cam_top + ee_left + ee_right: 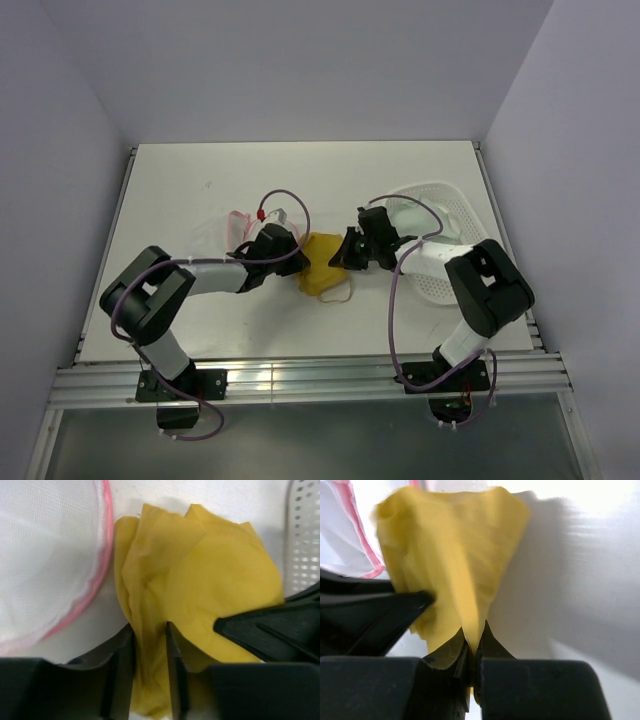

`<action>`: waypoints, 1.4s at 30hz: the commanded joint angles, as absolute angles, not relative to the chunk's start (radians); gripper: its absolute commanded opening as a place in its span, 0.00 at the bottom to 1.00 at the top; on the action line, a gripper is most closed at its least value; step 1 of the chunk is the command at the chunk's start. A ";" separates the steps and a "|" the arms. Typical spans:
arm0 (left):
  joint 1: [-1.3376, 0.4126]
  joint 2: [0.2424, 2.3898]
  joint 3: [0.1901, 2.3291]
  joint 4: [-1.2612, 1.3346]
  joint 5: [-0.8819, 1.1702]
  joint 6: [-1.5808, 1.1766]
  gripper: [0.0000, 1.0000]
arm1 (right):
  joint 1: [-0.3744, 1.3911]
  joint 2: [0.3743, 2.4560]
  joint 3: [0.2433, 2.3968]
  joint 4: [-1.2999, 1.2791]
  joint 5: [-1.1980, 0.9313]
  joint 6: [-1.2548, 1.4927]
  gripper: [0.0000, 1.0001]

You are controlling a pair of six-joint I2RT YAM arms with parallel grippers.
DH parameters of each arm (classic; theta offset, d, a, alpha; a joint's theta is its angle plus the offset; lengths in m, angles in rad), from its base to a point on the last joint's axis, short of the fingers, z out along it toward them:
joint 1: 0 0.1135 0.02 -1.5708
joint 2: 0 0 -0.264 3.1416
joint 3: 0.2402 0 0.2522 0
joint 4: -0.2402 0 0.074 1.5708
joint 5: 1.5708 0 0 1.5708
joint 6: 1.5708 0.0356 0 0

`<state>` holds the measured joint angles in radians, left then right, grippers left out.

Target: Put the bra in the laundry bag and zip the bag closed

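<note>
– Right gripper is clamped on a pinched-up ridge of the bra, jaws closed to a sliver. And the left?
– Left gripper has its jaws a narrow way apart, with a fold of the same yellow cloth running between them. I can't tell whether it presses or only straddles it.
– Where does the bra lie?
– On the table between the two grippers, its edge just beside the pink rim of the laundry bag, outside it.
– How would you do this well?
– I'd let one gripper carry while the other frees itself to hold the bag's mouth up. Lift until the loose strap on the near side clears the rim, then feed the cups in bunched, not spread.
– Anything in the bag?
– Nothing yellow shows through the mesh, and I can't make out its opening. The white perforated basket sits to the right, well apart from the bag. The right arm hides part of it, so its contents are unclear.
</note>
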<state>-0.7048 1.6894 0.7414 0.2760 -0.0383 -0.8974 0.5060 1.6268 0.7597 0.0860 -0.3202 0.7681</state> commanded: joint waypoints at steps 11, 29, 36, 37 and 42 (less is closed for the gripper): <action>-0.712 1.318 1.050 -0.477 -0.526 -0.805 0.51 | 0.502 1.381 0.922 -0.164 -0.204 0.709 0.00; -0.618 1.753 1.410 -1.059 -0.968 -0.841 0.60 | 0.502 1.414 1.028 -0.189 -0.275 0.696 0.00; -0.592 1.810 1.420 -0.988 -0.927 -0.785 0.58 | 0.502 1.422 1.012 -0.160 -0.299 0.706 0.00; -0.589 1.812 1.419 -0.970 -0.925 -0.778 0.58 | 0.502 1.422 1.012 -0.156 -0.301 0.706 0.00; -0.580 1.839 1.422 -0.930 -0.893 -0.765 0.55 | 0.502 1.445 1.020 -0.147 -0.321 0.706 0.00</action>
<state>-0.5861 1.8172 1.3800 -0.9661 -0.9020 -0.7868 0.5060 1.4265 0.9836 -0.1898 -0.2924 0.7128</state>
